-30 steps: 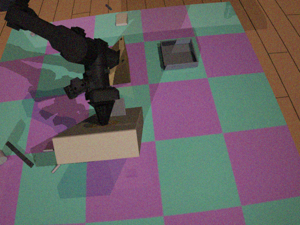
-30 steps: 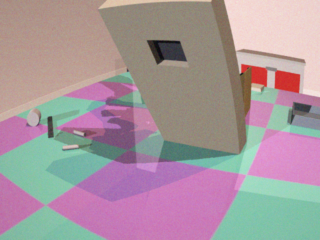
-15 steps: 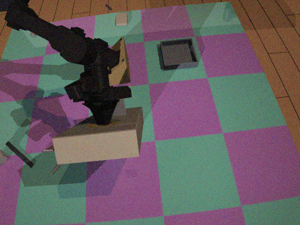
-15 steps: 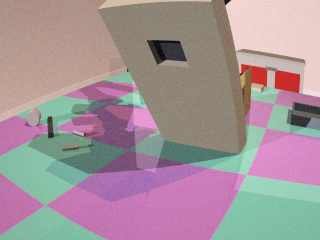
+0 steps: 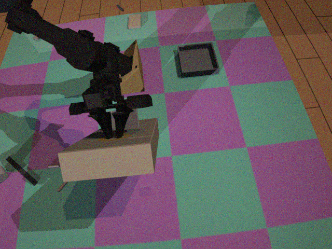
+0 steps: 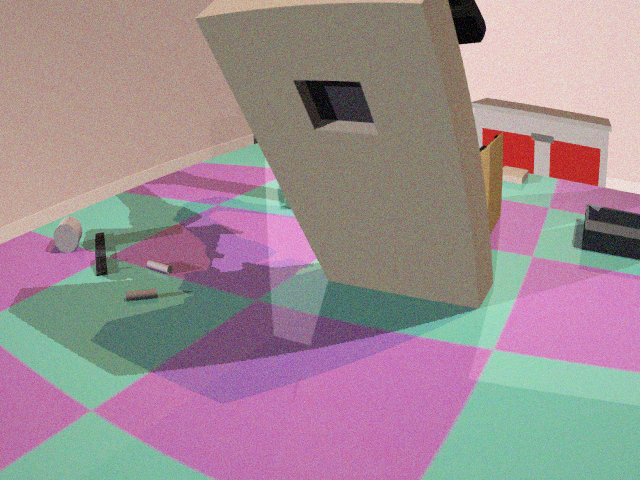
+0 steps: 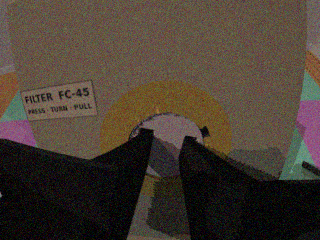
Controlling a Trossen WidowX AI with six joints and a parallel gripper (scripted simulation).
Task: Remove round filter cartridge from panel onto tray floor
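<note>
Gripper (image 5: 115,136) (image 7: 166,139) at panel face, fingers clamped on the filter cartridge (image 7: 172,125), which sits in the service panel (image 5: 107,161) (image 6: 372,196) (image 7: 165,45) inside an orange ring (image 7: 117,120). Panel leans; label (image 7: 59,100) reads FILTER FC-45, PRESS TURN PULL. Slots hard to make out behind the fingers. Tray (image 5: 196,73) (image 6: 610,240) on the checkered floor, far and right of panel in top view, cartridge not in it. Dark bar (image 5: 22,170) (image 6: 100,254) left of panel. Tan wedge-shaped piece (image 5: 138,72) (image 6: 495,180) beyond panel, near the arm (image 5: 77,51).
</note>
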